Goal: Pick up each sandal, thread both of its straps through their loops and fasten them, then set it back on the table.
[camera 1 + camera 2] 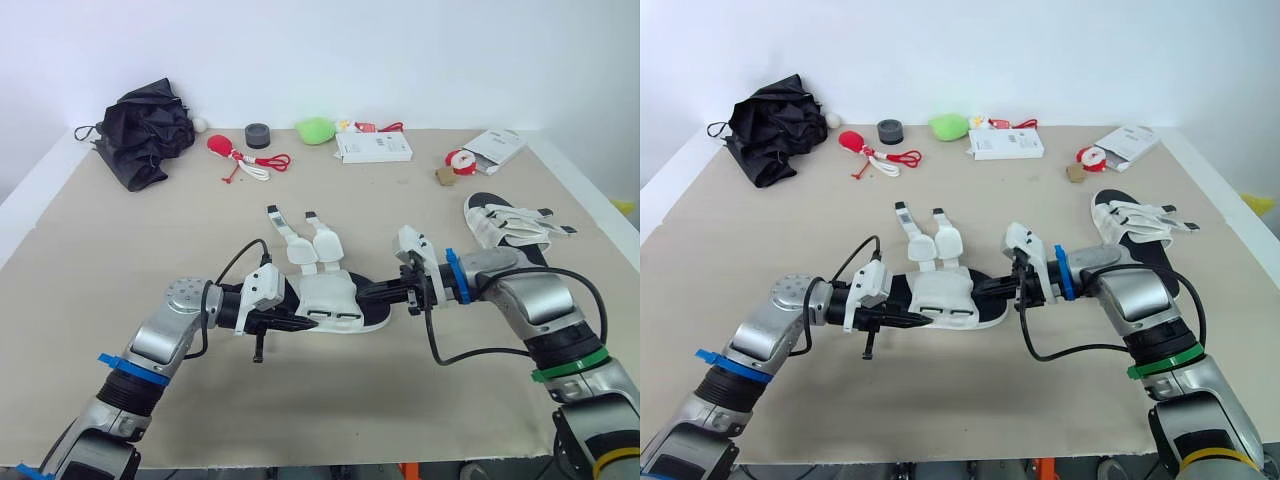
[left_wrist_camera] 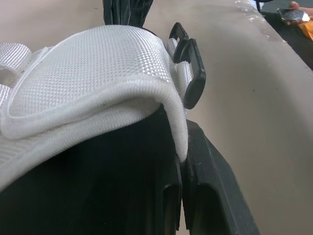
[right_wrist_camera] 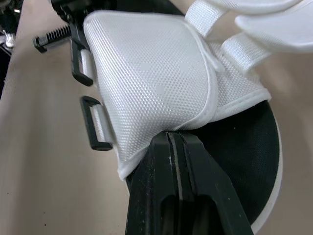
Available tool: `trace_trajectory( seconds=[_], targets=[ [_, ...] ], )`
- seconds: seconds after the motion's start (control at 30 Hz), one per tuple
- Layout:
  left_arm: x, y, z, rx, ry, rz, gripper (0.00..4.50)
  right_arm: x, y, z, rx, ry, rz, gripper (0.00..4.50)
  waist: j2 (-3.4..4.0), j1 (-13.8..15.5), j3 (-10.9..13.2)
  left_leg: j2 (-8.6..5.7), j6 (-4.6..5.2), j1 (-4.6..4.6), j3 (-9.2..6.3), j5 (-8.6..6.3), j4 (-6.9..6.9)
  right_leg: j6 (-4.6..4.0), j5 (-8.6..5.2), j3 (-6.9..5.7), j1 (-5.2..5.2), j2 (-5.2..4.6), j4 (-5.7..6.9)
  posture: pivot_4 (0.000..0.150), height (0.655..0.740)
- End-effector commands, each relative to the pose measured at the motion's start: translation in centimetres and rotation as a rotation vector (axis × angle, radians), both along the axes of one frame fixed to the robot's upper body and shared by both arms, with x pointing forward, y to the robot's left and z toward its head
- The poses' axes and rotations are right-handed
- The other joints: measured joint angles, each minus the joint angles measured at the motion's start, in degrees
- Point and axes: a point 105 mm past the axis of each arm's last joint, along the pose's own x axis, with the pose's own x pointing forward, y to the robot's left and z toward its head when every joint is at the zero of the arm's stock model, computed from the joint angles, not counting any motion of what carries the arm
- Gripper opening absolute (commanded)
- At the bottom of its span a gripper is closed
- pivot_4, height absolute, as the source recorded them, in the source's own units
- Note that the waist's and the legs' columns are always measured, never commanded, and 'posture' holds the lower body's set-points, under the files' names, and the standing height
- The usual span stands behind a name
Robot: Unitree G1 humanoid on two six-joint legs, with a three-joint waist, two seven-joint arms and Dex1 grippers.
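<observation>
Pinching the sandal (image 1: 330,296) with left claw (image 1: 308,322) and right claw (image 1: 368,292), both clamped on its white upper, not threading either strap (image 1: 296,246) yet, so barely getting started lol.

Silver arms (image 1: 172,328) — black cables (image 1: 478,356), blue and green bands (image 1: 566,368).

Both head eyes look forward and down over the worktop (image 1: 100,250), sharing the sandal (image 1: 330,300) gripped between the left hand (image 1: 300,322) and right hand (image 1: 370,292); each wrist camera sits close against it, facing along its own fingers (image 3: 198,191)
</observation>
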Motion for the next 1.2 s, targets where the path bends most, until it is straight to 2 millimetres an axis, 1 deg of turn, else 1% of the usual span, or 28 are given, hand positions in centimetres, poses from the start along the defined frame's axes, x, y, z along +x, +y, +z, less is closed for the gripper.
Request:
trace_trajectory(
  seconds=[0.03, 0.13, 0.2, 0.3, 0.43, 0.5, 0.57, 0.63, 0.77, 0.93, 1.0, 1.07, 1.2],
  targets=[
    [-0.2, -0.7, 0.6, -0.030, -0.014, -0.030, 0.00, 0.2, 0.0, 0.4, -0.021, -0.036, 0.023, 0.10, 0.00, 0.0, 0.0, 0.00, 0.00, 0.00, 0.00, 0.00, 0.00, 0.00, 0.01, -0.01, 0.00, 0.00, 0.00, 0.150, 0.7400],
    [0.0, -0.7, 0.7, -0.035, -0.011, -0.024, 0.00, 0.7, -0.7, 0.1, -0.035, -0.034, -0.008, 0.10, 0.00, 0.0, 0.0, 0.00, 0.00, 0.00, 0.00, 0.00, 0.04, 0.00, 0.02, -0.01, 0.01, -0.01, 0.01, 0.150, 0.7400],
    [0.0, -0.6, 0.7, -0.032, -0.013, -0.024, 0.00, 0.7, -0.7, 0.1, -0.026, -0.028, -0.006, 0.10, 0.00, 0.0, 0.0, 0.00, 0.00, 0.00, 0.01, 0.00, 0.04, 0.00, 0.04, 0.00, 0.01, -0.01, 0.01, 0.150, 0.7400],
    [-0.1, -0.6, 0.6, -0.033, -0.010, -0.028, 0.00, 0.4, 0.0, 0.2, -0.010, -0.021, 0.019, 0.10, 0.00, 0.0, 0.0, 0.00, 0.00, 0.00, 0.00, 0.00, 0.04, -0.01, 0.04, -0.01, 0.01, 0.00, 0.03, 0.150, 0.7400],
    [-0.2, -0.8, 0.5, -0.024, -0.014, -0.047, 0.00, 0.2, 1.7, 0.6, 0.048, -0.001, 0.048, 0.10, 0.00, 0.0, 0.0, 0.01, -0.03, 0.01, 0.00, 0.02, 0.04, -0.03, 0.05, 0.00, 0.00, 0.01, 0.06, 0.150, 0.7400],
    [-0.3, -0.8, 0.4, -0.011, -0.030, -0.069, 0.00, 0.1, 1.9, 0.0, 0.031, 0.011, 0.055, 0.10, 0.00, 0.1, 0.0, 0.01, -0.03, 0.01, 0.00, 0.03, 0.05, -0.03, 0.05, -0.01, 0.00, 0.00, 0.06, 0.150, 0.7400],
    [-0.3, -0.7, 0.3, 0.000, -0.043, -0.083, 0.00, -0.3, 1.7, -0.7, 0.014, 0.029, 0.061, 0.10, 0.00, 0.0, 0.0, 0.00, -0.02, 0.00, 0.01, 0.02, 0.06, -0.03, 0.05, 0.00, 0.00, -0.02, 0.06, 0.150, 0.7400],
    [-0.2, -0.7, 0.3, 0.001, -0.044, -0.083, 0.00, -0.5, 1.6, -0.7, 0.017, 0.035, 0.059, 0.10, 0.01, 0.0, 0.0, 0.00, -0.02, 0.00, 0.01, 0.02, 0.06, -0.03, 0.05, -0.01, 0.00, -0.02, 0.06, 0.150, 0.7400],
    [-0.1, -0.7, 0.4, -0.001, -0.042, -0.083, 0.00, -0.4, 1.2, -0.9, 0.012, 0.035, 0.046, 0.10, 0.01, 0.0, 0.0, 0.01, -0.03, 0.01, -0.01, 0.05, 0.06, -0.06, 0.07, -0.02, 0.00, 0.01, 0.09, 0.150, 0.7400],
    [0.2, -1.2, 0.6, -0.008, -0.043, -0.086, 0.00, -0.3, 0.8, -1.7, -0.016, 0.039, 0.031, 0.10, 0.02, 0.1, 0.0, 0.00, 0.00, 0.01, 0.00, 0.07, 0.07, -0.04, 0.10, -0.03, 0.01, 0.00, 0.09, 0.150, 0.7400],
    [0.4, -1.5, 0.9, -0.023, -0.033, -0.076, 0.00, -0.1, 0.1, -2.8, -0.078, 0.022, 0.006, 0.10, 0.03, 0.1, 0.0, 0.00, 0.01, 0.01, 0.00, 0.08, 0.09, -0.02, 0.12, -0.02, 0.02, 0.00, 0.09, 0.150, 0.7400],
    [0.4, -1.7, 1.3, -0.043, -0.017, -0.075, 0.00, -0.3, -0.5, -3.8, -0.116, 0.028, -0.001, 0.10, 0.04, 0.1, 0.0, -0.01, 0.03, 0.01, -0.01, 0.09, 0.16, 0.03, 0.15, -0.04, 0.05, -0.01, 0.09, 0.150, 0.7400],
    [0.1, -2.0, 1.8, -0.051, 0.003, -0.085, 0.00, -0.3, -0.8, -3.6, -0.100, 0.033, -0.004, 0.10, 0.04, 0.1, 0.0, -0.01, 0.07, 0.01, -0.02, 0.08, 0.34, 0.14, 0.20, -0.03, 0.13, -0.02, 0.08, 0.150, 0.7400]
  ],
)
